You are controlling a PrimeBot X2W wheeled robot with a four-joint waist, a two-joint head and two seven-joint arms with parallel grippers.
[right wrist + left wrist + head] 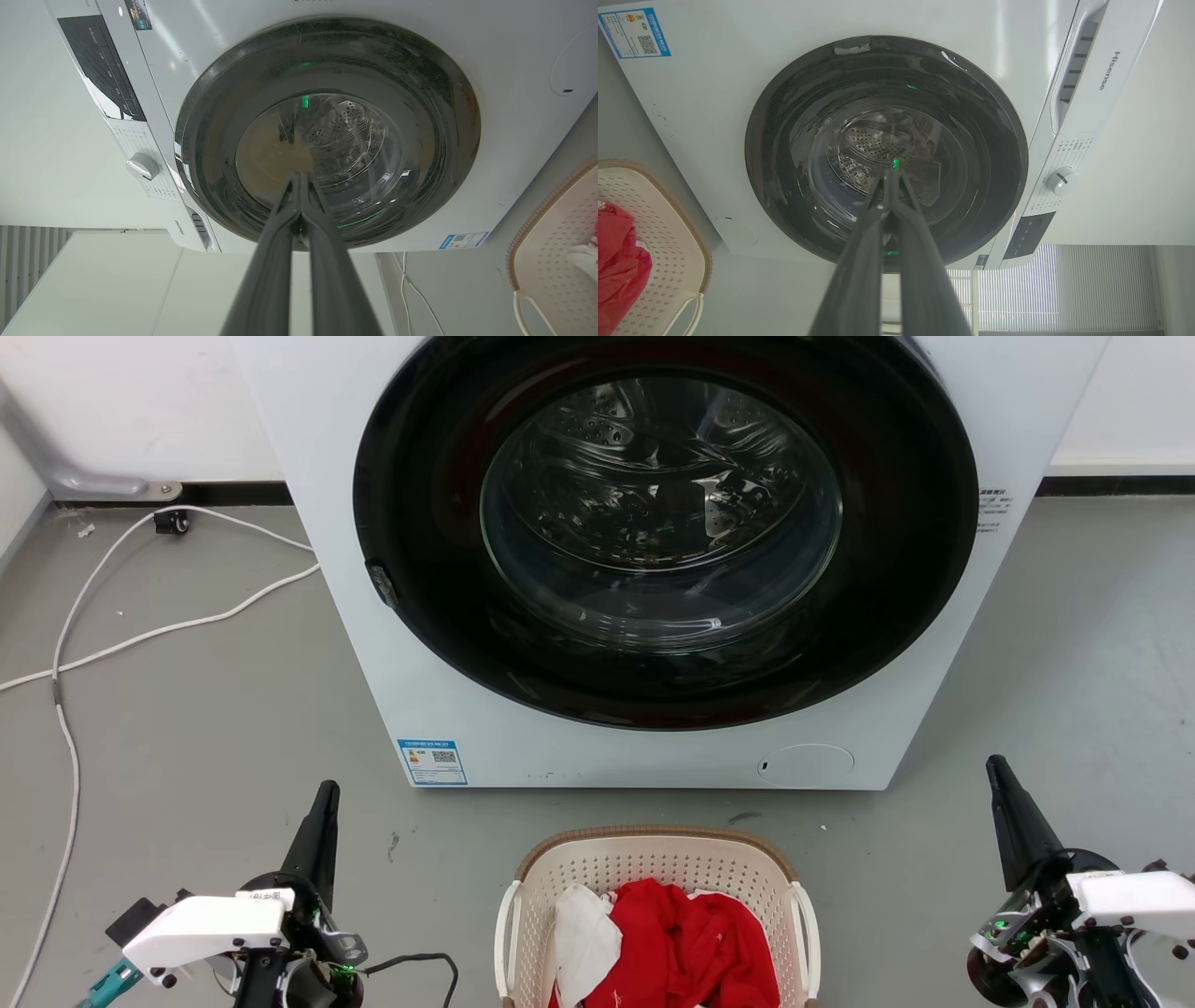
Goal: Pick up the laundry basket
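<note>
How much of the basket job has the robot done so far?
Nothing is done yet. The laundry basket sits on the floor before the washing machine, clothes inside. The left gripper and right gripper are shut and empty, out to either side, clear of its white handles. Left to do: open, grip those handles, lift.

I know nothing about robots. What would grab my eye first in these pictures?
The big white washing machine, with its round dark glass door, looms at top centre of the head view. On the grey floor just before it sits the cream laundry basket holding bright red clothing. The left gripper and right gripper flank the basket without touching it, dark fingers shut.
</note>
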